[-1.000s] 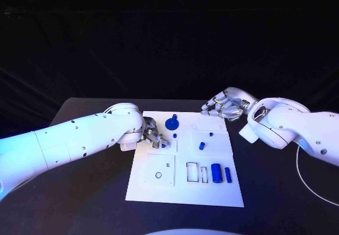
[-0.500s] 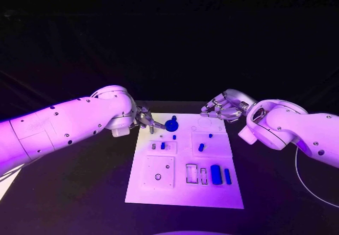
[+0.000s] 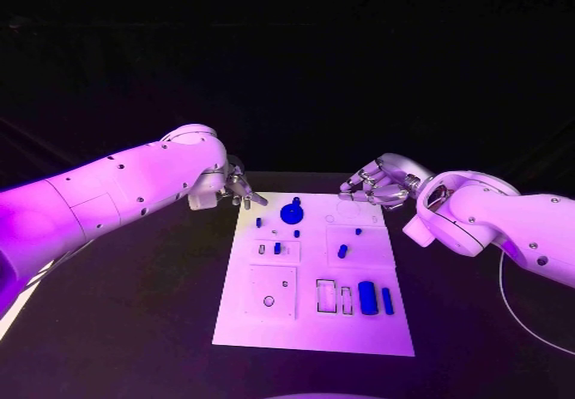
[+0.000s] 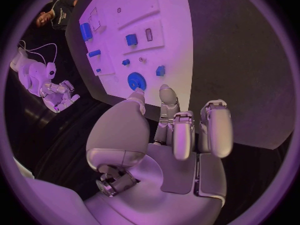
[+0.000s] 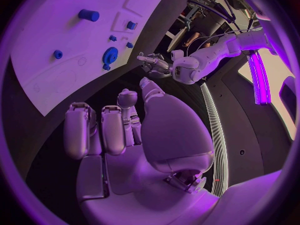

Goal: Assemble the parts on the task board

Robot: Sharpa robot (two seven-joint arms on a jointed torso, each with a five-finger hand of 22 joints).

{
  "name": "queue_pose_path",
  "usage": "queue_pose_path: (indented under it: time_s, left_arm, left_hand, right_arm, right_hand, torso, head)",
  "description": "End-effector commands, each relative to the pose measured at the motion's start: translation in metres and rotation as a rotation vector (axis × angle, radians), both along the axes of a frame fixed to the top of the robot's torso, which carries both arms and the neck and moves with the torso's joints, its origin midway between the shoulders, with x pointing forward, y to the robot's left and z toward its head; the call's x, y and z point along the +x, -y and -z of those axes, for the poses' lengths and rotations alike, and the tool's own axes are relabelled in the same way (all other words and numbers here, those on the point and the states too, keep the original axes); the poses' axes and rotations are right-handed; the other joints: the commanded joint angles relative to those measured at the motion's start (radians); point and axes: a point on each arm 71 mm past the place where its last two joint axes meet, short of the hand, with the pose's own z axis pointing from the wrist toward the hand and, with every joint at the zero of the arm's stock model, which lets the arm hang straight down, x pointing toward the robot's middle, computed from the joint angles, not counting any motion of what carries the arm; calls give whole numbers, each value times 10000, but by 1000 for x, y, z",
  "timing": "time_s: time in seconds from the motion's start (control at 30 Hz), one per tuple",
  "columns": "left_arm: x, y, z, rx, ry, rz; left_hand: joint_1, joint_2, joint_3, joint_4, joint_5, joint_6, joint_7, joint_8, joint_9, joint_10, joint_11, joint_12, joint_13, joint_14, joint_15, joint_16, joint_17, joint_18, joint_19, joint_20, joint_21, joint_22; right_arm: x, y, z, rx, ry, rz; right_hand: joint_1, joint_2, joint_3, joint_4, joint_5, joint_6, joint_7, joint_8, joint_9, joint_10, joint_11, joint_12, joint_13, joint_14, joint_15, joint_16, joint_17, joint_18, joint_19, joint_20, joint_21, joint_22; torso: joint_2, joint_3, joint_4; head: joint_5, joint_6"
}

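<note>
Two hands' fingers grasp nothing, loosely curled above black table [image 3: 144, 316], task board [image 3: 314, 332].

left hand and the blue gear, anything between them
Only bare white task board lies between the left hand and the gear, seen in the head view.

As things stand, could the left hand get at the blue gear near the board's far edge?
Probably yes. The left hand hovers off the task board's far left corner, holding nothing, and the blue gear lies close beside it with nothing between them.
</note>
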Motion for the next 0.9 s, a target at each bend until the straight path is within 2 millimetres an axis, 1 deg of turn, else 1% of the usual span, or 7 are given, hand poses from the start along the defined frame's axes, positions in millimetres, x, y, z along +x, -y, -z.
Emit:
queue_pose_path:
  time_s: [0.03,0.2,0.23,0.37,0.47,0.7,0.9]
  left_arm:
    - [3,2,3,162,-282,203]
    - [8,4,9,136,-263,144]
    - [8,4,10,140,-282,150]
    - [9,7,17,142,-458,228]
    - [9,9,22,105,-585,279]
    - [8,12,29,24,-718,333]
    - [8,12,31,5,-806,389]
  left_hand:
    - [81,32,-86,17,48,2,-5,-40,-21,50,2,64,28,1033,62,31,2634,6,412,59,59,1043]
    - [27,97,-215,55,31,60,-14,-49,-78,115,-4,127,50,1033,57,31,2634,-9,448,63,117,1113]
    - [14,103,-236,57,29,65,-14,-52,-86,118,-5,128,46,1033,57,31,2634,-9,449,63,118,1114]
    - [-80,143,-383,65,5,108,-22,-53,-133,137,-10,140,24,1033,54,31,2634,-14,463,63,135,1138]
    - [-99,166,-413,65,-1,122,-25,-51,-144,144,-12,146,22,1033,54,31,2634,-17,469,63,146,1152]
    - [-100,199,-429,61,0,134,-28,-49,-154,156,-16,161,30,1033,53,31,2634,-19,473,62,153,1161]
    - [-50,269,-454,39,12,160,-37,-45,-177,171,-22,176,25,1033,48,31,2634,-24,483,59,170,1184]
  right_arm:
    - [-1,-2,1,-7,-11,-189]
    - [-1,-3,1,4,-3,-211]
    - [-1,-3,1,5,-2,-215]
    - [-1,-4,1,9,-5,-236]
    - [-1,-4,1,8,-8,-245]
    - [-1,-5,1,2,-18,-257]
    - [-1,-5,1,-5,-27,-257]
  right_hand:
    - [-34,32,-44,7,60,5,-32,15,7,-34,-35,-44,-12,402,-57,-55,-11,87,-48,-18,-41,-7]
    - [-20,45,-46,6,76,5,-33,15,7,-35,-36,-45,-15,404,-58,-54,-6,88,-50,-18,-45,-12]
    - [-20,45,-46,6,76,5,-33,15,7,-35,-36,-45,-15,404,-58,-54,-6,88,-50,-18,-45,-12]
    - [-20,45,-46,6,76,5,-33,15,7,-35,-36,-45,-15,404,-58,-54,-6,88,-50,-18,-45,-12]
    - [-16,49,-47,6,82,5,-33,16,7,-37,-36,-47,-17,404,-58,-57,-9,88,-50,-19,-46,-13]
    - [2,64,-50,4,106,5,-33,16,8,-37,-37,-46,-20,404,-60,-62,-13,89,-53,-20,-52,-20]
    - [2,64,-50,4,106,5,-33,16,8,-37,-37,-46,-20,404,-60,-62,-13,89,-53,-20,-52,-20]
  torso:
    - [45,-14,-7]
    - [63,-19,-3]
    - [59,-14,-8]
    - [65,-17,-30]
    - [73,-17,-39]
    - [65,-13,-26]
    - [56,3,-18]
  head:
    - [39,14]
    - [69,34]
    - [70,25]
    - [110,-26]
    - [130,-23]
    - [94,-65]
    - [81,-77]
